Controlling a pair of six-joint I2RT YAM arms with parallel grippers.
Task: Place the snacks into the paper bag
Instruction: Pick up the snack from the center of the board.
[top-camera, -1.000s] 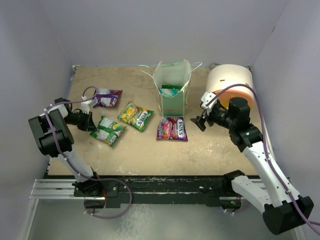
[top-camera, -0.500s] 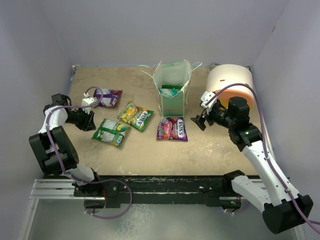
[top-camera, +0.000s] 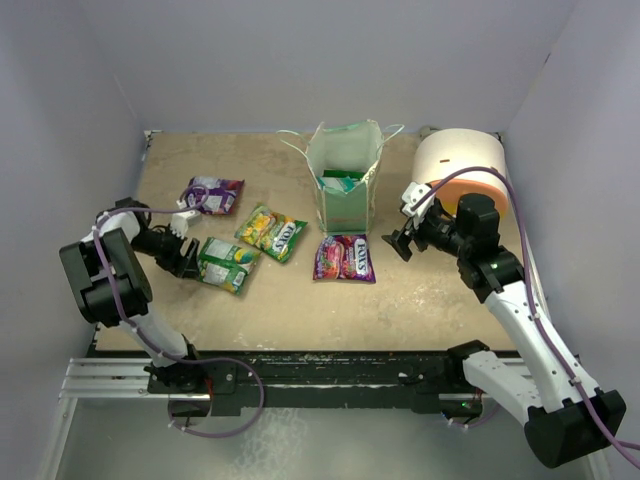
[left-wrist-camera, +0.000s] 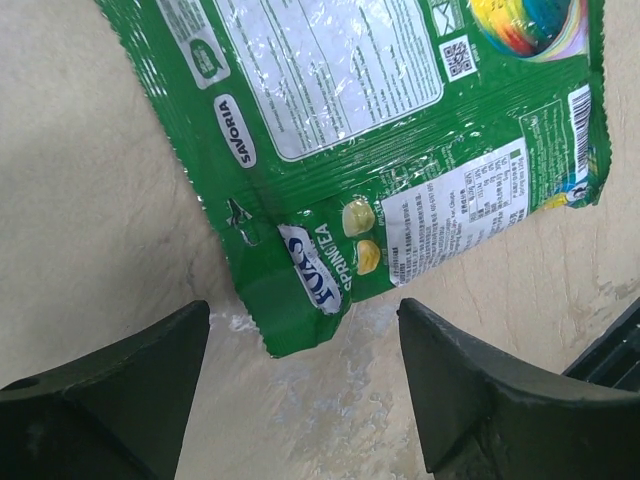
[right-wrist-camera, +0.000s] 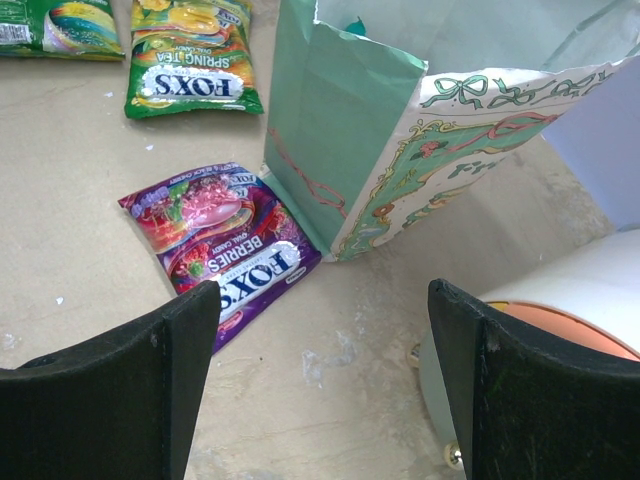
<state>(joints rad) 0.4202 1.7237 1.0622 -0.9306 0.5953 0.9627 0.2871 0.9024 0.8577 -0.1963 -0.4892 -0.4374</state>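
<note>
Evidently the left arm is lining up a pick. The left fingers (top-camera: 184, 258) stand apart, and the near corner of the green packet (left-wrist-camera: 380, 150) lies flat on the worktop (left-wrist-camera: 90, 200), just ahead of the gap between them and untouched. Next they likely need to go forward and low so one finger slips under that crimped edge, then close and carry it to the bag (right-wrist-camera: 320, 130). The right fingers (top-camera: 399, 241) are also apart, holding nothing. The bag stands upright ahead of them, with a purple packet (right-wrist-camera: 225, 245) just beside its foot.
</note>
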